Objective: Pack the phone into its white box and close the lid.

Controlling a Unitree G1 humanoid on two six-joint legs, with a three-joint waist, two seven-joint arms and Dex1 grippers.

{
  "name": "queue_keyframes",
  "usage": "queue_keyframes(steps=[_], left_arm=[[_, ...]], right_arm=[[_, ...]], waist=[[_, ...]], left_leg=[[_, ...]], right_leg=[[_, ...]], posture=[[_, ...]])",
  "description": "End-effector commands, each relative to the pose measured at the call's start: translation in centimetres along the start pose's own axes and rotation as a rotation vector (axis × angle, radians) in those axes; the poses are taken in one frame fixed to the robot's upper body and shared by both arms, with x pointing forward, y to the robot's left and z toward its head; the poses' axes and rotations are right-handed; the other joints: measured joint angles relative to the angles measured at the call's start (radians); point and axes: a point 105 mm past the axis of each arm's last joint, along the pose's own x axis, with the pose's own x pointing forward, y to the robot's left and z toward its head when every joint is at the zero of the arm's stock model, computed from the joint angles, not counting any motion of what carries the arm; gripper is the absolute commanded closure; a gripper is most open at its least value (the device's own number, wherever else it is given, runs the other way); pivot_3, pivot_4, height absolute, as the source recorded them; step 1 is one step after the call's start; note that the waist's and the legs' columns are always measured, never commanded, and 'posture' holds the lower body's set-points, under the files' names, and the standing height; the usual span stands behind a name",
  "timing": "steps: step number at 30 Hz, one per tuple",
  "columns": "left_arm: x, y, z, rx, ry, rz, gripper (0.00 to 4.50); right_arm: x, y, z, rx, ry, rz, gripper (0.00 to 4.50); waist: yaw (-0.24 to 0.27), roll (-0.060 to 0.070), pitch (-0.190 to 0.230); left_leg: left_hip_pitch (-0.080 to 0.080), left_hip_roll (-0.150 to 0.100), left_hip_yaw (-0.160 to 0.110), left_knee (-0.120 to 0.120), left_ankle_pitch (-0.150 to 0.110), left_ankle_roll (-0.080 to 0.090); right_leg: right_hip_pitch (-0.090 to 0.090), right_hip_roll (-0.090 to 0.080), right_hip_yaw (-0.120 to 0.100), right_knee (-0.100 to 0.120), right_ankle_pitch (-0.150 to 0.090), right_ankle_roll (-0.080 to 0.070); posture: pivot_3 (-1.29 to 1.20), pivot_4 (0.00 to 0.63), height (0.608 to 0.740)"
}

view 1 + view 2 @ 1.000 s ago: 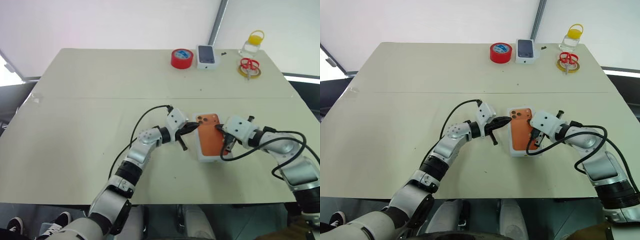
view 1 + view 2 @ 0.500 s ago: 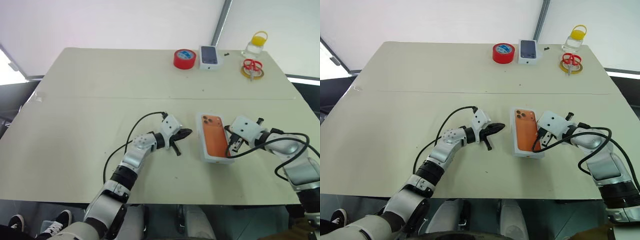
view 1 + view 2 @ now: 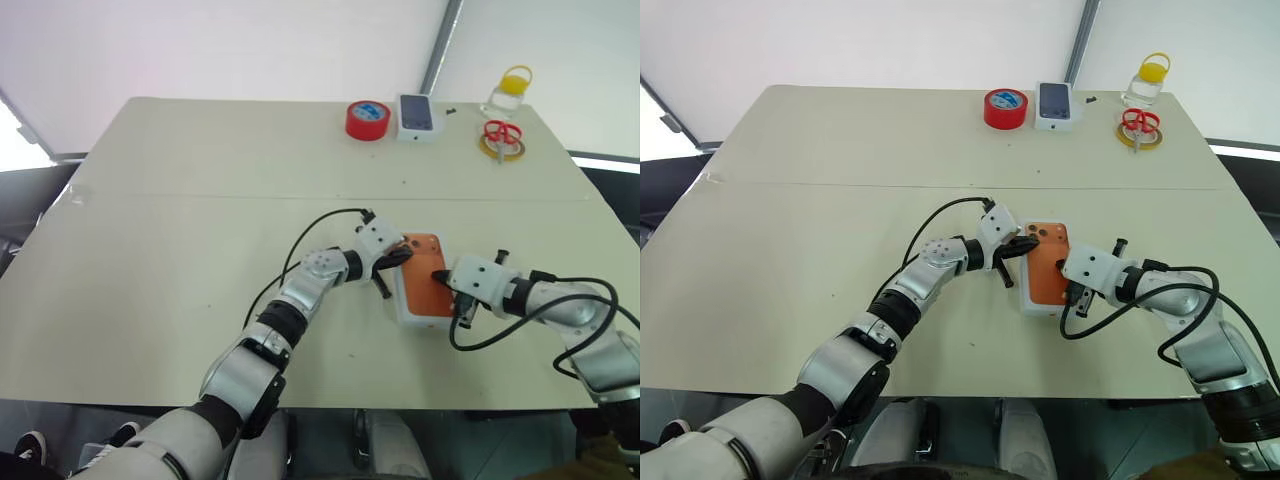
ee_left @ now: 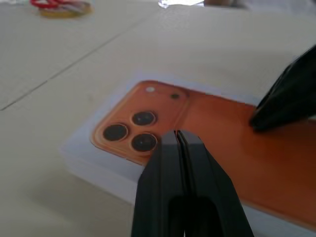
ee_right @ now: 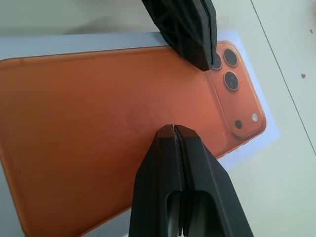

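The orange phone (image 3: 422, 276) is a picture on top of the closed white box (image 3: 415, 318) right of the table's middle, with its camera lenses (image 4: 129, 130) at the far end. My left gripper (image 3: 405, 255) is shut, and its tips are at the picture's camera corner. From the other side, my right gripper (image 3: 437, 277) is shut with its tips over the picture, seen close up in the right wrist view (image 5: 174, 129). Neither gripper holds anything. The lid is on the box.
At the table's far edge are a red tape roll (image 3: 367, 119), a small white box with a dark phone picture (image 3: 417, 114), red scissors on a yellow tape ring (image 3: 500, 137) and a bottle with a yellow cap (image 3: 508, 90). Black cables trail from both wrists.
Half a second ago both grippers stood apart from the box, one on each side. Both have moved back in, and their shut tips are now over it.
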Motion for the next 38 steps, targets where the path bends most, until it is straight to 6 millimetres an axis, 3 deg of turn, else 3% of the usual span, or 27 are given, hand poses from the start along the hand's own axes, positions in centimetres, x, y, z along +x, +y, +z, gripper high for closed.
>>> queue_keyframes(steps=[1, 2, 4, 6, 8, 12, 14, 16, 19, 23, 30, 38], left_arm=[[-0.4, -0.5, -2.8, -0.005, 0.108, -0.032, 4.5], [-0.6, -0.4, -2.6, -0.047, 0.087, -0.044, 4.5], [-1.2, 0.2, -1.6, -0.108, 0.018, -0.045, 3.93], [-2.1, 0.8, -0.9, -0.098, -0.035, -0.05, 3.08], [-3.6, 2.0, -0.5, -0.095, -0.079, -0.023, 2.11], [-7.8, 4.2, 0.1, -0.065, -0.136, 0.041, 0.01], [-10.1, 4.7, 0.6, -0.052, -0.164, 0.065, 0.0], [-12.1, 5.2, 1.2, -0.078, -0.188, 0.107, 0.0], [-16.8, 6.5, 1.3, -0.204, -0.162, 0.208, 0.0], [-20.9, 6.6, 1.1, -0.111, -0.152, 0.302, 0.0], [-26.7, 5.5, -1.7, -0.124, -0.049, 0.396, 0.0], [-30.3, 4.9, -3.7, -0.096, 0.04, 0.473, 0.0]], right_arm=[[0.1, 2.0, -0.7, 0.045, 0.028, 0.092, 4.47], [0.1, 2.0, -0.7, 0.069, 0.031, 0.093, 4.47], [0.1, 2.0, -0.4, 0.216, 0.002, 0.11, 4.5], [0.0, 1.6, 0.4, 0.271, -0.038, 0.111, 3.96], [-0.1, 0.3, 1.2, 0.28, -0.086, 0.057, 3.22], [-0.7, -0.7, 1.6, 0.336, -0.135, 0.045, 1.09], [-1.0, -0.5, 2.0, 0.334, -0.16, 0.075, 0.05], [-1.2, -0.6, 2.7, 0.368, -0.204, 0.097, 0.05], [-1.4, -2.3, 5.5, 0.46, -0.349, 0.094, 0.05], [-1.2, -3.2, 5.8, 0.491, -0.369, 0.094, 0.05], [-1.4, -2.8, 3.6, 0.441, -0.3, 0.142, 0.05], [-4.3, -3.3, -1.0, 0.395, -0.231, 0.078, 0.05]], waist=[[-0.002, 0.0, -0.004], [-0.002, 0.0, -0.005], [-0.003, 0.0, -0.005], [-0.005, 0.0, -0.005], [-0.007, 0.0, -0.005], [-0.007, 0.001, -0.004], [-0.006, 0.002, -0.004], [-0.005, 0.003, -0.003], [-0.008, 0.004, -0.002], [-0.018, 0.005, -0.002], [-0.026, 0.006, -0.001], [-0.028, 0.006, -0.001]], left_leg=[[0.0, 0.0, 0.0, 0.0, 0.0, 0.0], [0.001, 0.0, 0.0, 0.0, 0.0, 0.0], [0.001, 0.001, 0.0, 0.0, 0.0, 0.0], [0.001, 0.001, 0.0, 0.0, 0.0, 0.0], [0.001, 0.002, 0.0, -0.001, 0.0, 0.0], [-0.001, 0.002, 0.001, -0.002, 0.0, 0.0], [-0.001, 0.002, 0.001, -0.002, 0.0, 0.0], [-0.002, 0.002, 0.001, -0.002, 0.0, 0.0], [-0.002, 0.001, 0.001, -0.001, 0.0, 0.0], [-0.002, 0.001, 0.0, -0.001, 0.0, 0.0], [-0.002, 0.0, 0.001, -0.002, 0.0, -0.001], [-0.002, 0.0, 0.002, -0.002, 0.0, -0.001]], right_leg=[[0.0, 0.0, 0.0, 0.0, 0.0, 0.0], [0.001, 0.0, 0.0, 0.0, 0.0, 0.0], [0.0, -0.001, 0.0, 0.0, 0.0, 0.0], [0.0, 0.0, 0.0, 0.0, 0.0, 0.0], [-0.001, 0.0, 0.0, 0.0, 0.0, 0.0], [-0.004, 0.0, 0.001, 0.002, 0.0, 0.0], [-0.004, 0.0, 0.001, 0.002, 0.0, 0.0], [-0.005, 0.0, 0.001, 0.002, 0.0, 0.0], [-0.005, -0.002, 0.002, 0.002, 0.001, -0.001], [-0.005, -0.001, 0.001, 0.003, 0.001, -0.001], [-0.005, -0.002, 0.002, 0.002, 0.001, -0.002], [-0.005, -0.003, 0.002, 0.002, 0.0, -0.002]], posture=[[0.0, 0.15, 0.739], [0.0, 0.15, 0.739], [0.0, 0.15, 0.739], [0.0, 0.15, 0.739], [0.0, 0.15, 0.739], [0.0, 0.15, 0.739], [0.0, 0.15, 0.739], [0.0, 0.15, 0.739], [0.0, 0.15, 0.739], [0.0, 0.15, 0.739], [0.0, 0.15, 0.739], [0.0, 0.15, 0.739]])
